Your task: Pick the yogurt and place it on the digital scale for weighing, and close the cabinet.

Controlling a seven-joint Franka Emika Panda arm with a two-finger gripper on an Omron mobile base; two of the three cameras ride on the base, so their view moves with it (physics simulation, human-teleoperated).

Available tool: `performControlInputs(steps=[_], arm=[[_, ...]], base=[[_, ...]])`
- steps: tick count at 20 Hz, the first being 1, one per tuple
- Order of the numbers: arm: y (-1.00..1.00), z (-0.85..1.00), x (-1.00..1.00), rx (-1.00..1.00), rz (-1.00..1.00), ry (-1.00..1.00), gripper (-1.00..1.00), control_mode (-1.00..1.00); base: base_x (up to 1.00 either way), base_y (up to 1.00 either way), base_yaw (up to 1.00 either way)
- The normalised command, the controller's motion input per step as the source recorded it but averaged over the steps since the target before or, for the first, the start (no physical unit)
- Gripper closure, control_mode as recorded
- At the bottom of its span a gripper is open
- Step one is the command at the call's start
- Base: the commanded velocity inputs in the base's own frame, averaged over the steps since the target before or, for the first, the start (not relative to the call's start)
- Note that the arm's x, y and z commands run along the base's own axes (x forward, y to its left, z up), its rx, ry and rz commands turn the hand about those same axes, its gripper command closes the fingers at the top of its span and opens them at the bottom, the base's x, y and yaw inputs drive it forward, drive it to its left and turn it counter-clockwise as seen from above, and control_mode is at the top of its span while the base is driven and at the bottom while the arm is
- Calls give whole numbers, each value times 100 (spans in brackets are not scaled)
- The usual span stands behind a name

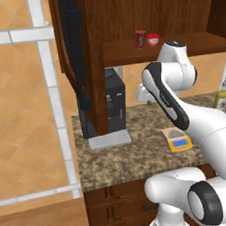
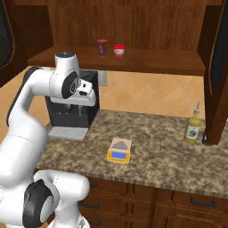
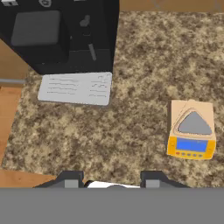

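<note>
The cabinet (image 2: 133, 26) stands open above the counter (image 2: 160, 147), the digital scale (image 2: 119, 151) lying bare on it. The yogurt (image 2: 102, 48) sits on the cabinet shelf just beside a taller dark-red cup (image 2: 119, 50). The tool (image 3: 111, 180) hangs released over the counter, jaws apart; reaching in carelessly could grab or topple the cup instead.

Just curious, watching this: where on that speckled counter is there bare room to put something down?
The widest bare patch of the speckled granite counter lies between the small yellow-orange scale and the yellow-green bottle. A narrower strip runs between the scale and the black coffee machine. It is tightest around the machine's grey tray.
</note>
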Motion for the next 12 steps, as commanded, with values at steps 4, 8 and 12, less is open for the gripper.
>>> performControlInputs(steps=[4,8,12], arm=[[0,0,-36,0,0,0,-100,-100],[0,24,-51,0,0,-24,-100,-100],[0,62,-45,0,0,-34,-100,-100]], base=[[0,0,0],[0,0,0],[0,0,0]])
